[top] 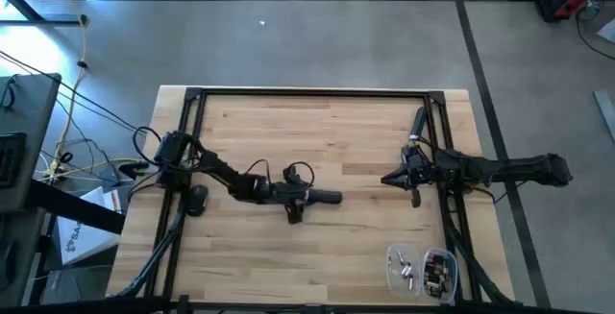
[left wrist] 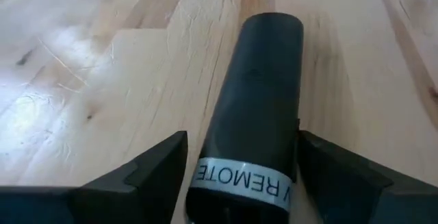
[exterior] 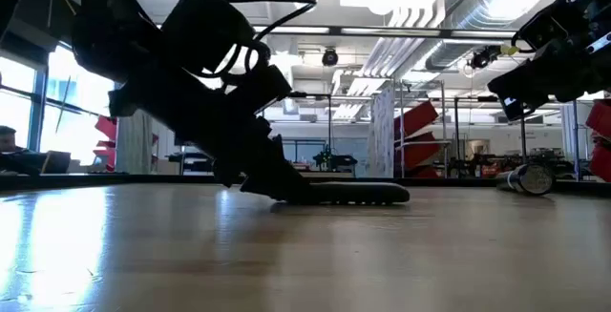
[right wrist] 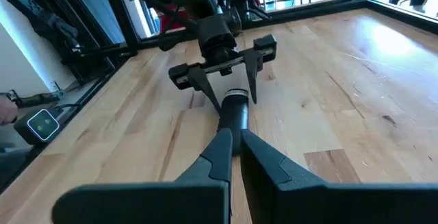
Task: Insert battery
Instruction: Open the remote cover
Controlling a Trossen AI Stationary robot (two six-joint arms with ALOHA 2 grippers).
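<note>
A black remote (top: 327,197) lies flat on the wooden table near its middle, its long side toward the table's right edge. A white label crosses its near end (left wrist: 239,179). My left gripper (left wrist: 239,145) is low over the table and open, one finger on either side of that labelled end. My right gripper (right wrist: 234,136) hangs shut above the table to the remote's right (top: 387,179), pointing at the remote (right wrist: 234,111), with nothing seen between its fingers. No single battery can be picked out. My left gripper has its fingers (left wrist: 154,172) on either side of the remote's labelled end (left wrist: 239,179), slanting down toward the table. Whether either finger touches the remote, I cannot tell. The remote rests flat on the table.
Two clear packs (top: 423,271) with small items lie at the table's near right corner. A black frame rail (top: 307,91) runs around the table's edges. Bare wood (top: 360,160) lies between the two grippers and toward the far edge.
</note>
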